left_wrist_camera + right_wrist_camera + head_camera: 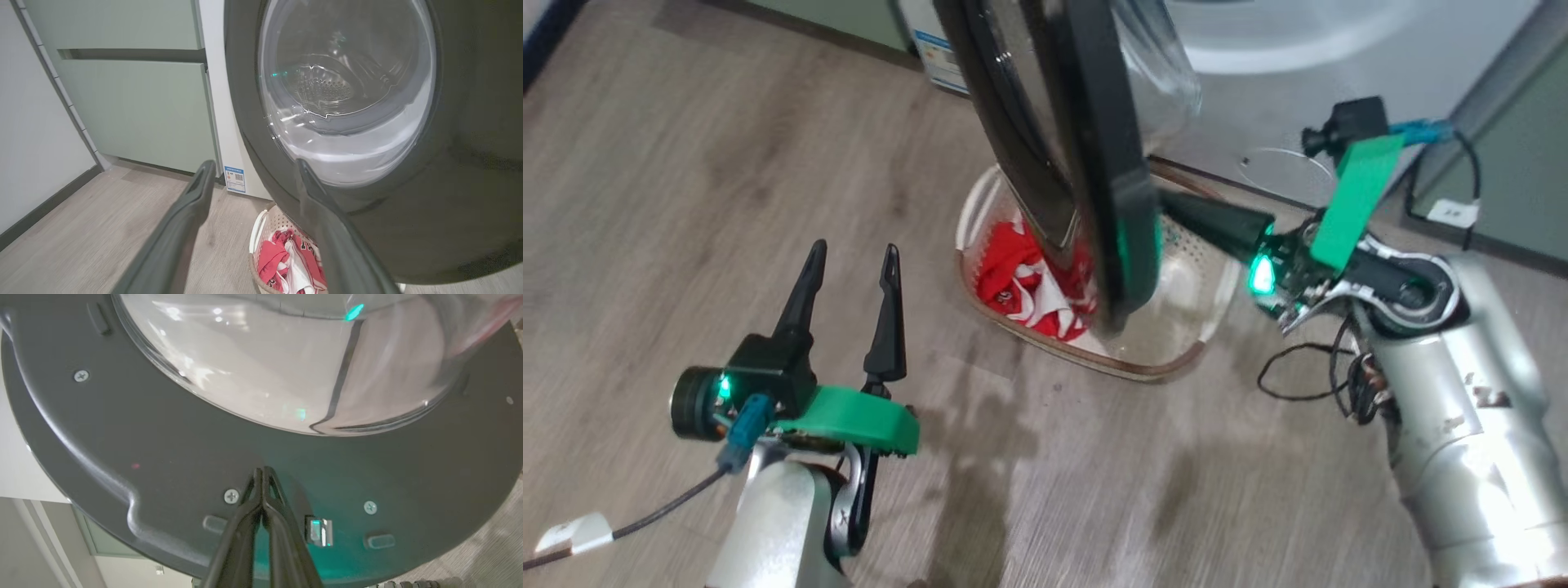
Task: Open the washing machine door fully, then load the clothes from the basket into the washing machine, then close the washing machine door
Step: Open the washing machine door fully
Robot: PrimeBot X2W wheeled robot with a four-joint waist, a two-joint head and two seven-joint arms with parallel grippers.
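Door looks rigid, glossy, likely slippery; push on ring, not glass. Right gripper closed, tips at ring; left gripper open, empty

Holds the left gripper low at the left of the head view, its two dark left fingers spread wide apart and pointing forward, above a green wrist mount and a pale left forearm rising from the bottom edge. Reaches the right arm in from the lower right, bent at the wrist, with the right gripper aimed leftward, right fingers pressed together tip to tip.
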